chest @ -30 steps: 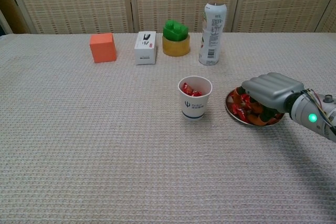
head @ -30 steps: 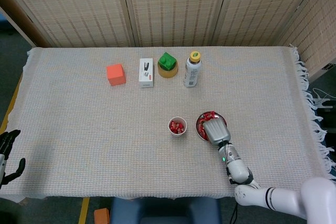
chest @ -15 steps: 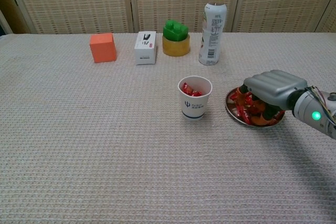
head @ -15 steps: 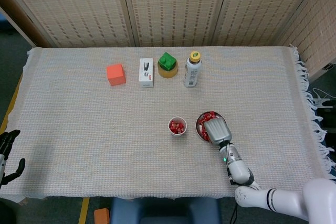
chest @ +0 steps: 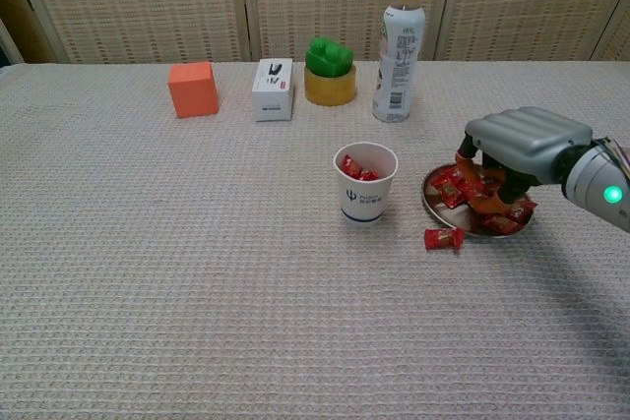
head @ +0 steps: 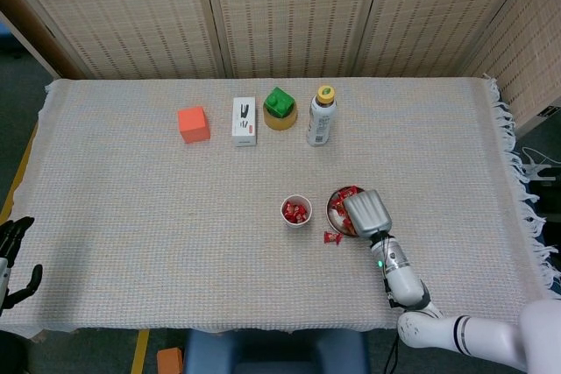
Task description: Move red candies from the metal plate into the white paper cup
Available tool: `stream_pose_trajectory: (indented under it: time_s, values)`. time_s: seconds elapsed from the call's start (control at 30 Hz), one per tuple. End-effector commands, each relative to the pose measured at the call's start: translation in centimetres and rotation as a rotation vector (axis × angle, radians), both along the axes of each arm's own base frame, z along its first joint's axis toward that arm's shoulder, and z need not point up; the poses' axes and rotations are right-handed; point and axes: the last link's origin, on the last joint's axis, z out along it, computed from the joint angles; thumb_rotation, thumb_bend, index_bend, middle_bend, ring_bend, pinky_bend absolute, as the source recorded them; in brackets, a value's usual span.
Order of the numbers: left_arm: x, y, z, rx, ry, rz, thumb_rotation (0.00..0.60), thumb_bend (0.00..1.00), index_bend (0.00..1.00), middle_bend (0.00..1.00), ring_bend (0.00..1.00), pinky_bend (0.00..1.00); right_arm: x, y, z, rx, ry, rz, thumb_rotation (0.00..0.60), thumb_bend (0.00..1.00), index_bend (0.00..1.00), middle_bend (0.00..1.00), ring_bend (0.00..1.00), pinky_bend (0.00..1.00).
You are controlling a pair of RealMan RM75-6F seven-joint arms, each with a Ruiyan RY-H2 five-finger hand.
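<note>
Plate [chest: 430,206] sits right of centre in the chest view, lower centre-right in the head view [head: 333,209]; thin metal, looks light, probably skids on the cloth if nudged, so best not to push on its rim. Cup [chest: 365,182] stands just left of it, apart from it; light paper, tips easily, already has a few red candies inside. Right hand [chest: 524,142] hovers over the plate's right half, palm down, fingers curled toward the pile; whether it has a candy pinched I cannot tell, the fingertips are hidden among the wrappers. Left hand [head: 12,256] is at the lower left edge of the head view, off the table, fingers apart, holding nothing. Candies [chest: 471,192] are heaped in the plate under and left of the right hand: small, light, crinkly slick wrappers, likely to slip; pinch one across the body, not the twisted ends. One stray candy [chest: 443,237] lies on the cloth just in front of the plate, between plate and cup, near the right hand but not touched.
</note>
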Motion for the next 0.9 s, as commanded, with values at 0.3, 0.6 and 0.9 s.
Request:
stream_pose_trajectory:
  time_s: [0.3,0.6,0.9]
  values:
    - [0.0,0.1,-0.1,-0.001,0.003,0.002,0.6,0.48,0.0,0.05,0.0,0.23,5.4,-0.4,1.0,-0.021,-0.164,0.084,0.6,0.25,0.71,0.86,0.89,1.0]
    - [0.0,0.0,0.0,-0.002,-0.003,-0.001,0.6,0.48,0.0,0.05,0.0,0.23,9.9,-0.8,-0.7,-0.017,-0.204,0.114,0.6,0.25,0.66,0.86,0.89,1.0]
    - [-0.1,0.1,0.2,-0.003,-0.011,-0.001,0.6,0.48,0.0,0.05,0.0,0.23,10.2,-1.2,-3.0,0.018,-0.186,0.1,0.6,0.25,0.53,0.86,0.89,1.0]
